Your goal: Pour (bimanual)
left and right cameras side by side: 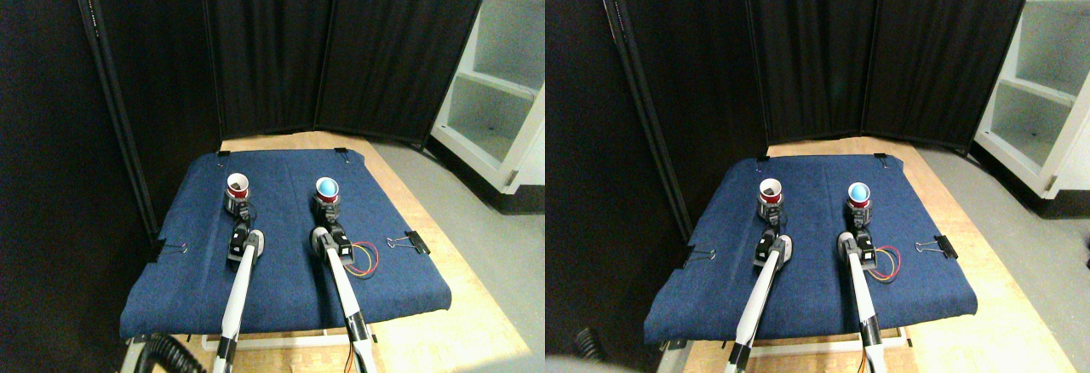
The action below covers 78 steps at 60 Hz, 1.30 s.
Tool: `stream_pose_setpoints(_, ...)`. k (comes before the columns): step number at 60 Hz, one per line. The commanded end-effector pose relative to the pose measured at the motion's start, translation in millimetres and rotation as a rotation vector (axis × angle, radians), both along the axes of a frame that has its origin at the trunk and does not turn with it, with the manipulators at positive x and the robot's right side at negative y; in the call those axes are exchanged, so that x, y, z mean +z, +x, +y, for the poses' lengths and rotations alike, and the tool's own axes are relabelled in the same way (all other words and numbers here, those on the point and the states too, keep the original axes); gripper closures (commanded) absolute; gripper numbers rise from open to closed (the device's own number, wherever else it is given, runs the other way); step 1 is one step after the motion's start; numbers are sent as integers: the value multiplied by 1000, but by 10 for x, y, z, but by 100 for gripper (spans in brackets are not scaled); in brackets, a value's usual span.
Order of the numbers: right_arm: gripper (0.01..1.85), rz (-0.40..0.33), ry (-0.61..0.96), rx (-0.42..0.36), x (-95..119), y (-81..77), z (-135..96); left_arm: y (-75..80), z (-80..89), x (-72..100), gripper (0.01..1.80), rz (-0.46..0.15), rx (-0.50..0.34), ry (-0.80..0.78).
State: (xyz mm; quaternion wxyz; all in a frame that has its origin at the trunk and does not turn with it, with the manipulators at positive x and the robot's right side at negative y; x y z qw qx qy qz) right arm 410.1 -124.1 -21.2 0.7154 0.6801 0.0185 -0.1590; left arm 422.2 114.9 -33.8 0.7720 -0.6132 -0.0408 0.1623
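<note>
Both pale arms are reaching forward over the blue-cloth bench [281, 296]. Left claw [238, 209] is meeting an upright red-and-white cup [236, 186], right claw [326, 211] an upright blue-lined red cup [327, 190]; whether either claw is clamped, I cannot tell.

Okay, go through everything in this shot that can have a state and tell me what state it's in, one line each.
Left cup: upright on the cloth, dark contents inside, left gripper at its base.
Right cup: upright, blue inside, right gripper at its base.
Blue cloth: spread flat, clipped at the edges.
Binder clip: on the cloth's right edge.
Shelf unit: open, visible compartments look empty.
</note>
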Motion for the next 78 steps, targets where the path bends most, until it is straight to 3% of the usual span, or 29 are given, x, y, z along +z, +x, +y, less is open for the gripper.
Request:
stream_pose_setpoints(1, 153, -37, -30, 19, 163, -26, 39, -64, -78, 156, 148, -6, -66, -1)
stream_pose_setpoints(16, 153, -84, -111, 111, 416, -46, 89, -229, -293, 492, 148, 0, -211, -21)
stream_pose_setpoints(44, 153, -127, -227, 241, 740, 22, 238, -329, -522, 724, 148, 18, -285, -43)
stream_pose_setpoints(51, 152, -156, -235, 282, 829, 71, 272, -320, -528, 746, 148, 23, -304, -62)
stream_pose_setpoints(59, 152, -138, -226, 251, 914, 70, 352, -310, -544, 781, 148, 20, -319, -54)
stream_pose_setpoints(67, 153, -126, -214, 301, 962, 89, 426, -257, -529, 828, 148, 26, -335, -35)
stream_pose_setpoints(78, 153, -124, -213, 305, 1008, 144, 502, -168, -529, 894, 148, 30, -324, -27)
